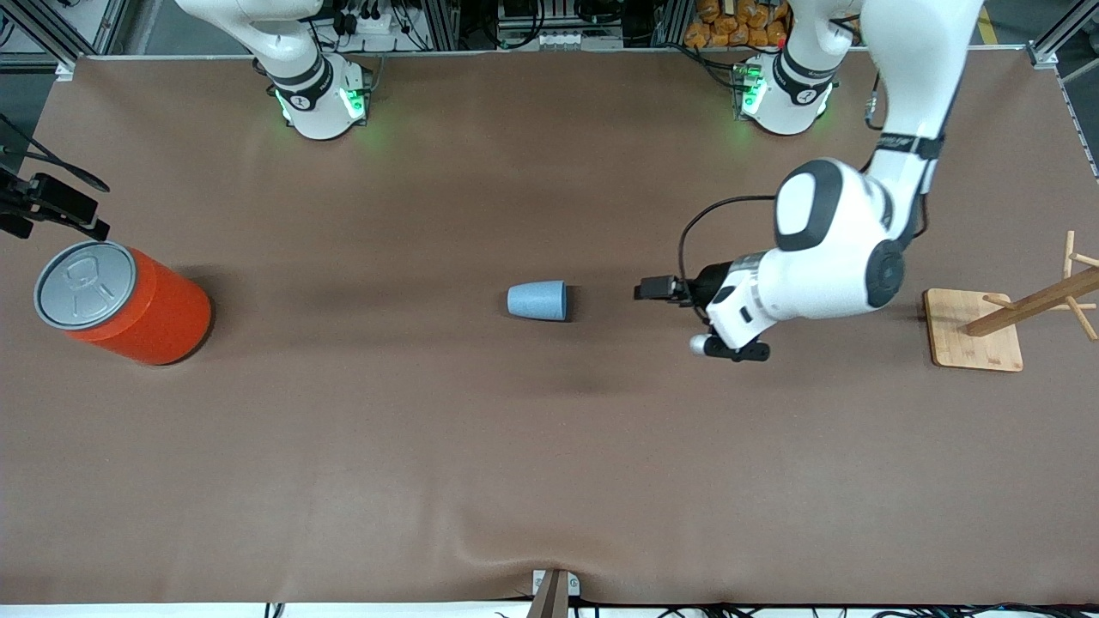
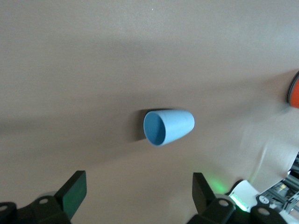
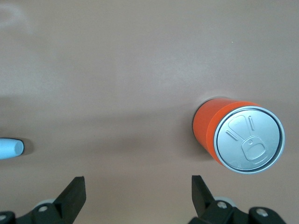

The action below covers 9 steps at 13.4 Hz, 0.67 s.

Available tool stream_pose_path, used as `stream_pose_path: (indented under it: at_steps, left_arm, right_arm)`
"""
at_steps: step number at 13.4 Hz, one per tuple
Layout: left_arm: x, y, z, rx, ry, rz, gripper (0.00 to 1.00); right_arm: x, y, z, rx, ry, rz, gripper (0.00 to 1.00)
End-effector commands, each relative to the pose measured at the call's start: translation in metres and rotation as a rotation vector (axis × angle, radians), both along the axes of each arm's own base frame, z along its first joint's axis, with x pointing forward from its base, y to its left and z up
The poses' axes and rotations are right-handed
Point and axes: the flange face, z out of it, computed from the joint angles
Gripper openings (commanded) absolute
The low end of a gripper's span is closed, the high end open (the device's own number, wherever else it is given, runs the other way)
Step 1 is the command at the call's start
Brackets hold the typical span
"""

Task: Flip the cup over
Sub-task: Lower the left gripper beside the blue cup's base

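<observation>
The small light-blue cup [image 1: 537,301] lies on its side on the brown table mat, near the middle of the table. Its open mouth, darker blue inside, faces the left arm's end. In the left wrist view the cup [image 2: 169,127] lies ahead of the jaws with its mouth turned to the left. My left gripper [image 1: 644,290] is well above the mat, off to the side of the cup's mouth, open and empty [image 2: 138,193]. My right gripper [image 3: 138,191] is open and empty, high over the mat; it shows at the left edge of the front view. The cup's end [image 3: 10,149] shows at the edge of the right wrist view.
A large orange can [image 1: 129,302] with a grey lid stands at the right arm's end of the table and shows in the right wrist view [image 3: 240,135]. A wooden rack on a square base [image 1: 974,330] stands at the left arm's end. My right gripper [image 1: 51,206] juts in above the can.
</observation>
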Motion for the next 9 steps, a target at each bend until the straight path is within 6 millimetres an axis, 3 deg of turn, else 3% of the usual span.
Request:
stream_pose_path:
  at_steps: [1,6,9]
  left_arm:
    - [0.003,-0.014,-0.045,-0.070,0.034,0.058,1.00]
    - [-0.003,-0.028,-0.148,-0.365,0.084,0.091,1.00]
    - [-0.019,-0.045,-0.167,-0.430,0.103,0.100,0.92]
  right_arm:
    - [0.001,0.003,0.003,-0.010,0.002,-0.003,1.00]
    - [0.001,0.003,0.003,-0.010,0.002,-0.001,1.00]
    - [0.001,0.003,0.003,-0.010,0.002,-0.001,1.00]
